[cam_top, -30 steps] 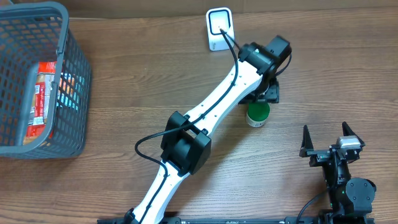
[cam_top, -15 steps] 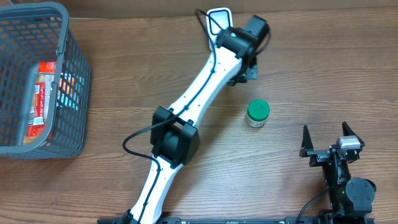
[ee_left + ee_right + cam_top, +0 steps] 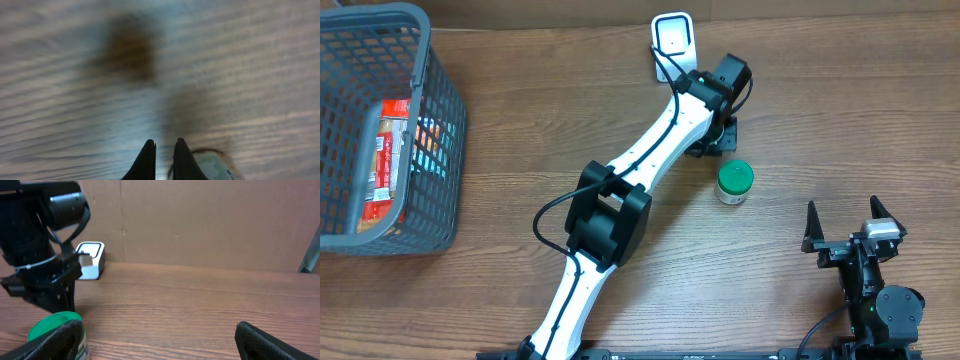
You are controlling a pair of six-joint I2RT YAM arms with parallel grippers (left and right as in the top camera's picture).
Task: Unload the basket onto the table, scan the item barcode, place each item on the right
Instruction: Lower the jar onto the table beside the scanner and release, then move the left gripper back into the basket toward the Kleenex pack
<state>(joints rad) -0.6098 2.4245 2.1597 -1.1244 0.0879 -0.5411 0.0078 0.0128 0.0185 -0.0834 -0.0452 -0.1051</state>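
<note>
The item, a small jar with a green lid (image 3: 734, 182), stands upright on the wooden table. The white barcode scanner (image 3: 673, 45) stands at the far edge. My left gripper (image 3: 720, 136) hangs between the two, just beyond the jar, and holds nothing. In the left wrist view its fingertips (image 3: 148, 150) are pressed close together over blurred wood, with the jar (image 3: 215, 166) at the lower right. My right gripper (image 3: 855, 236) rests open near the front right. Its view shows the jar (image 3: 52, 326), the left gripper (image 3: 60, 299) behind it, and the scanner (image 3: 90, 260).
A grey plastic basket (image 3: 438, 120) with packaged goods sits at the far left of the table. The left arm's white links (image 3: 650, 180) run diagonally across the middle. A brown cardboard wall (image 3: 200, 220) backs the table.
My left gripper left the jar, shut, swung up toward the scanner, then came back down close to the jar. The jar stayed put. The right arm has not moved.
</note>
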